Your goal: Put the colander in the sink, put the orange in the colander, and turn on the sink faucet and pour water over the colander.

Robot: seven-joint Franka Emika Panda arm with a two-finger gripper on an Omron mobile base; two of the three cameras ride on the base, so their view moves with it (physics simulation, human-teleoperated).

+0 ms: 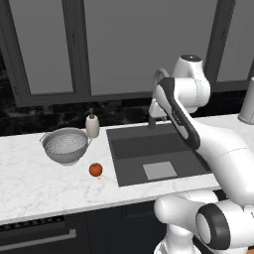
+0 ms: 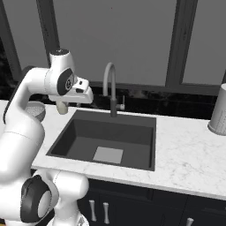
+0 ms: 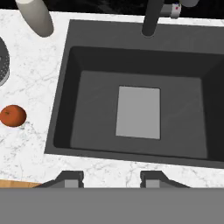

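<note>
The silver perforated colander (image 1: 65, 144) stands on the marble counter left of the sink (image 1: 130, 144), and its rim peeks out behind my arm (image 2: 36, 110). In front of the colander, near the sink's left edge, lies the small orange (image 1: 95, 169), also at the left of the hand view (image 3: 12, 116). The dark sink (image 3: 96, 109) holds nothing but its lighter floor patch. The grey gooseneck faucet (image 2: 110, 84) rises behind the basin with no stream showing. My gripper (image 3: 112, 179) hangs above the sink's front edge, open, nothing between its fingertips.
A cream soap pump bottle (image 1: 92, 124) stands between the colander and the sink's back left corner. A tall grey perforated cylinder (image 2: 219, 112) sits on the counter far right. Dark window frames back the counter. Drawers and cabinets lie below.
</note>
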